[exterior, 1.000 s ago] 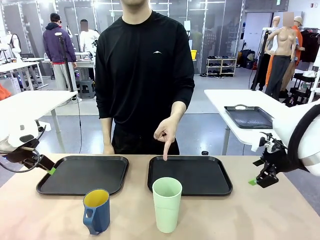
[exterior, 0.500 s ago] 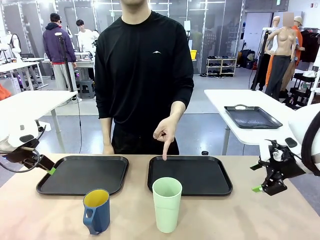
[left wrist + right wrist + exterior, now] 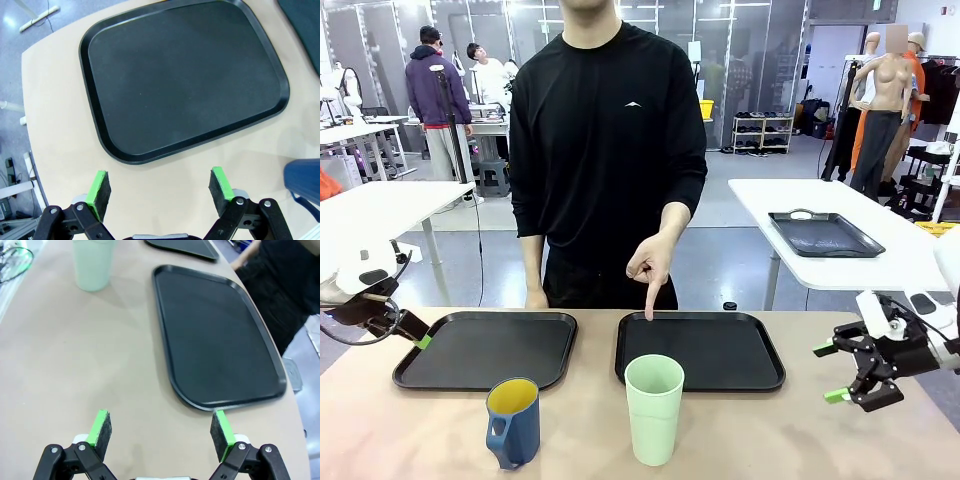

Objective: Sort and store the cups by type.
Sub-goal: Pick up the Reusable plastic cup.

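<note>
the green tumbler (image 3: 654,408) stands on the table (image 3: 800,440) just in front of the right tray (image 3: 700,350), the blue mug (image 3: 512,422) to its left, near the left tray (image 3: 486,348); neither is in a tray yet. the person's hand (image 3: 650,265) points down at the right tray's far edge. the right gripper (image 3: 831,372) hangs at the table's right side, wide and empty; the left gripper (image 3: 160,186) is wide and empty too, beside the left tray. the tumbler looks tall and light: a clipped rim could tip it, and a long reach risks meeting that hand.

Lab hall, white worktables (image 3: 770,195), glass partitions (image 3: 740,50)
</note>
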### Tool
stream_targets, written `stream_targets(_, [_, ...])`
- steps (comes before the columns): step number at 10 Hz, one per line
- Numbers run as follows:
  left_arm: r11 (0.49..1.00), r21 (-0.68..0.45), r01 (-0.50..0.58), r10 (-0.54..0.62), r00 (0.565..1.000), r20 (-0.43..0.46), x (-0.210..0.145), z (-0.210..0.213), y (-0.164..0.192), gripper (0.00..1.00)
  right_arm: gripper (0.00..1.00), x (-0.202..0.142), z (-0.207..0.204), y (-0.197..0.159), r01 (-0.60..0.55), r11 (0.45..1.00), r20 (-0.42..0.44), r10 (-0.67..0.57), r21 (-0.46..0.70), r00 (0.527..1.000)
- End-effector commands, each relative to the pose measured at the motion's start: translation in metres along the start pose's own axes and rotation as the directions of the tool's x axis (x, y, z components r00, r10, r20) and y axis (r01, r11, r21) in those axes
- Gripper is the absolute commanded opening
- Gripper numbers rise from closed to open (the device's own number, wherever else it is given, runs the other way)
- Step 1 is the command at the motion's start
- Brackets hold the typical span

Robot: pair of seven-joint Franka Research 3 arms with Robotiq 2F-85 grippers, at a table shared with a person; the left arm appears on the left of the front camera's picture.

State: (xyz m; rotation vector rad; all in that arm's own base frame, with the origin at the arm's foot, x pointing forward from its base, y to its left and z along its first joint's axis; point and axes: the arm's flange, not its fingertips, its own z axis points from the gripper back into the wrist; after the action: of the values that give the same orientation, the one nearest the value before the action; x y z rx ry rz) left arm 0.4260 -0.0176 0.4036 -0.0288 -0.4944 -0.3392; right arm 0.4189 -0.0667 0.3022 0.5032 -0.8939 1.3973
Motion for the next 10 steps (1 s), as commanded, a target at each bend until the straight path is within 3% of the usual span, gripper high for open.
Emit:
stream_targets(1, [1.0,-0.004,-0.002,0.002,1.0,-0.005,-0.001,0.0,0.001,1.0,1.0,-0.015,-0.018,-0.013,-0.001,0.999,0.069,-0.002,0.053,0.998])
stream_targets(3, [1.0,-0.004,-0.002,0.002,1.0,-0.005,-0.001,0.0,0.001,1.0,1.0,-0.013,-0.021,-0.009,0.045,0.993,0.177,-0.063,0.107,0.982])
stream_targets(9, [1.0,-0.004,-0.002,0.002,1.0,-0.005,-0.001,0.0,0.001,1.0,1.0,-0.009,-0.047,0.006,0.034,0.978,0.321,-0.1,0.205,0.942])
stream_targets(10, [1.0,-0.004,-0.002,0.002,1.0,-0.005,-0.001,0.0,0.001,1.0,1.0,-0.005,-0.052,0.009,0.027,0.978,0.309,-0.092,0.209,0.947])
